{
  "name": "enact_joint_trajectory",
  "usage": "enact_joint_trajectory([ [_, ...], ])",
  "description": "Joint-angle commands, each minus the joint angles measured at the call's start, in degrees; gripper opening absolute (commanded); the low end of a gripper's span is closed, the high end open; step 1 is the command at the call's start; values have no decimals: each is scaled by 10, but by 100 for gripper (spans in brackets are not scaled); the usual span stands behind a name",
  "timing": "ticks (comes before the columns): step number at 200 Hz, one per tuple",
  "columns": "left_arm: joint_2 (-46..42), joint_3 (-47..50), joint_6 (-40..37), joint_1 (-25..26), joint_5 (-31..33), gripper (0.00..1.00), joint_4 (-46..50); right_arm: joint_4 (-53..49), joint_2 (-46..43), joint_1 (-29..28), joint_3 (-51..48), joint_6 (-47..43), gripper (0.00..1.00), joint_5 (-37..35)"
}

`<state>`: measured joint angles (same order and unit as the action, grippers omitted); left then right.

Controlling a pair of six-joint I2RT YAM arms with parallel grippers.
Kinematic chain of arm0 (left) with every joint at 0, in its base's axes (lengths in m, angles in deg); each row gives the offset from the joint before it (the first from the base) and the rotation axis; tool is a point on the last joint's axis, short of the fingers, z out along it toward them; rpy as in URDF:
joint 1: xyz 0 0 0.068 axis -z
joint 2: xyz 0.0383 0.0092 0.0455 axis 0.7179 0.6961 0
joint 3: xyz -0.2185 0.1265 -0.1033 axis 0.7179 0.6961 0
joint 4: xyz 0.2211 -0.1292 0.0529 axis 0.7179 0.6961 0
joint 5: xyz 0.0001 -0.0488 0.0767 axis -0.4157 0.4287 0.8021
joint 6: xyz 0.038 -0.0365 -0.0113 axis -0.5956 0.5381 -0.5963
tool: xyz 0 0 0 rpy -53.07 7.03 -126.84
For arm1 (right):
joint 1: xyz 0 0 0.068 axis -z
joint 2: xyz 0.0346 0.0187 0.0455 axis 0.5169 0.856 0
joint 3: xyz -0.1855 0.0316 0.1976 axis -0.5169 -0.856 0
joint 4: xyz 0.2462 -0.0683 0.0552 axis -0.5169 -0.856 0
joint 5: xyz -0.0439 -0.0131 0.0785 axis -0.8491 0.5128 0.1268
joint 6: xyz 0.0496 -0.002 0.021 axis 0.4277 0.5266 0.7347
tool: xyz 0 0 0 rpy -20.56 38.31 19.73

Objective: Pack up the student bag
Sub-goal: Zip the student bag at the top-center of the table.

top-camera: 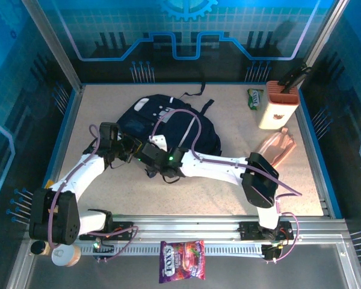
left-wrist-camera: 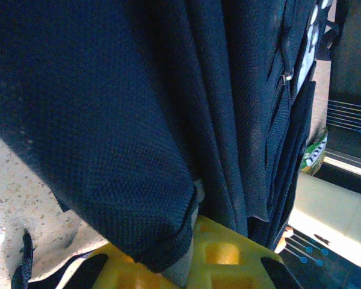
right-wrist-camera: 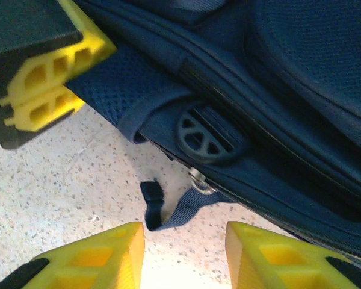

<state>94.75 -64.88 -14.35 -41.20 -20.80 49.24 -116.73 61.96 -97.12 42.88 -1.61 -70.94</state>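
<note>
Overhead light even and bright; soft shadows fall on the table [top-camera: 186, 198]; student bag [left-wrist-camera: 108, 120] renders dark; wrist views blur the near foreground.

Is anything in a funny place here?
Yes. The purple Fox's candy bag lies off the table, on the metal ledge at the near edge, far from the student bag. Nothing looks spilled or broken.

Each arm [top-camera: 219, 164] pairs smooth white shells [top-camera: 87, 168] with black joint housings [top-camera: 259, 183], and lilac cables [top-camera: 180, 111] loop alongside. The right gripper [right-wrist-camera: 183, 241] has yellow ribbed plastic fingers [right-wrist-camera: 96, 259].
</note>
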Motion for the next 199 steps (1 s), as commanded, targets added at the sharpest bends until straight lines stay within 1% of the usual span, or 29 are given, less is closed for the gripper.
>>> enact_joint_trajectory([
  [1, -21, -30, 6, 10, -51, 0, -6, -27, 22, 1, 30, 41, 37, -29],
  [9, -20, -30, 6, 11, -50, 0, -7, -29, 28, 4, 34, 47, 34, -32],
  [49, -12, -34, 6, 12, -54, 0, -10, -52, 47, 10, 49, 65, 30, -55],
  [90, -7, -41, 8, 13, -70, 0, -9, -81, 76, 24, 75, 82, 31, -89],
  [110, -9, -41, 9, 14, -74, 0, -5, -69, 84, 35, 79, 75, 31, -93],
  [147, -7, -47, -1, 14, -90, 1, 2, -76, 108, 54, 115, 67, 37, -95],
  [157, -8, -47, -2, 14, -89, 1, 3, -74, 113, 57, 120, 62, 37, -93],
  [179, -8, -46, 2, 14, -88, 1, 3, -83, 120, 64, 128, 62, 31, -92],
  [199, -7, -50, 2, 14, -81, 0, 5, -88, 113, 65, 121, 60, 23, -97],
])
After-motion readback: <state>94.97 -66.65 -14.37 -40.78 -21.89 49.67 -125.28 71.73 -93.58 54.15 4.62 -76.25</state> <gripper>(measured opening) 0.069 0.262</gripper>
